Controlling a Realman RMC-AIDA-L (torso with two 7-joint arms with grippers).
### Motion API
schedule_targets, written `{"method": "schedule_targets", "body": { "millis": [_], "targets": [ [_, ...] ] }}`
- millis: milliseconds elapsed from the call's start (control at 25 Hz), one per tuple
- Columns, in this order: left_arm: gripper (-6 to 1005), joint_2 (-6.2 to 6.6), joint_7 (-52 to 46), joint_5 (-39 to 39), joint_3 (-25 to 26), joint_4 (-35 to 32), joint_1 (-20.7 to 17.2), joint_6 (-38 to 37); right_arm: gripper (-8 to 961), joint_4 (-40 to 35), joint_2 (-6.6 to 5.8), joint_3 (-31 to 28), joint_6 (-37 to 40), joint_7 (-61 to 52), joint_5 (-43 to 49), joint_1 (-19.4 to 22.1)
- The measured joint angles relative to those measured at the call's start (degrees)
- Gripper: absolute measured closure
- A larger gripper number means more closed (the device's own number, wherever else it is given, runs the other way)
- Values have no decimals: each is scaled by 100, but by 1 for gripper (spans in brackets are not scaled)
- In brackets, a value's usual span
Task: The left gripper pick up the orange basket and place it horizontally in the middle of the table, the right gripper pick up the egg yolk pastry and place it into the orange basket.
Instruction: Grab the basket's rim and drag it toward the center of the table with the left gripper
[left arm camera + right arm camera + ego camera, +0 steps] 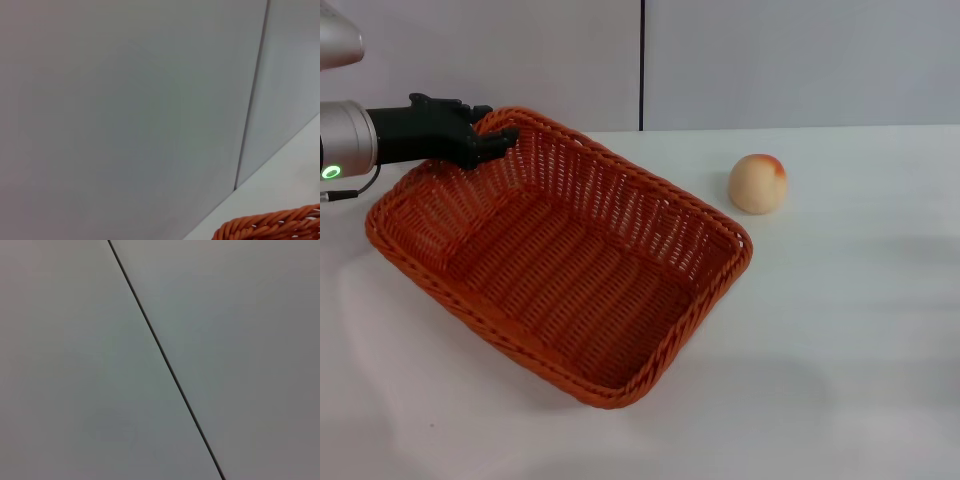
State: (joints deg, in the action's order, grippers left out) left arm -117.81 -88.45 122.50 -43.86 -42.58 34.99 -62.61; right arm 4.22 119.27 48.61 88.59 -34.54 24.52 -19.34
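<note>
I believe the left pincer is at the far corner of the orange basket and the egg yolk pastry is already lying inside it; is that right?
Not quite. The head view shows the left pincer at the far corner of the orange basket, but the egg yolk pastry is not inside: it sits on the table beside the basket, on the robot's right, apart from the rim.

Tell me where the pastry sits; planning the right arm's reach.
Head view: the egg yolk pastry sits on the table, right of the orange basket, apart from it.

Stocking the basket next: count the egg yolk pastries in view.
1. The egg yolk pastry sits on the table, apart from the orange basket on its left. Nothing lies inside the basket.
</note>
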Motion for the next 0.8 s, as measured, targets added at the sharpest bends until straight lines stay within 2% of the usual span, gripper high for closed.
{"method": "schedule_targets", "body": {
  "millis": [160,240,680,800],
  "targets": [
    [538,-4,-1,-10,25,25,3,10,375,5,0,0,0,0,0,0],
    [600,-6,1,-11,16,25,3,23,375,1,0,0,0,0,0,3],
    [781,-15,-27,-240,43,24,-69,69,376,7,0,0,-15,0,0,4],
    [783,-2,-212,-371,46,-9,-127,56,377,14,0,0,-17,0,0,2]
  ]
}}
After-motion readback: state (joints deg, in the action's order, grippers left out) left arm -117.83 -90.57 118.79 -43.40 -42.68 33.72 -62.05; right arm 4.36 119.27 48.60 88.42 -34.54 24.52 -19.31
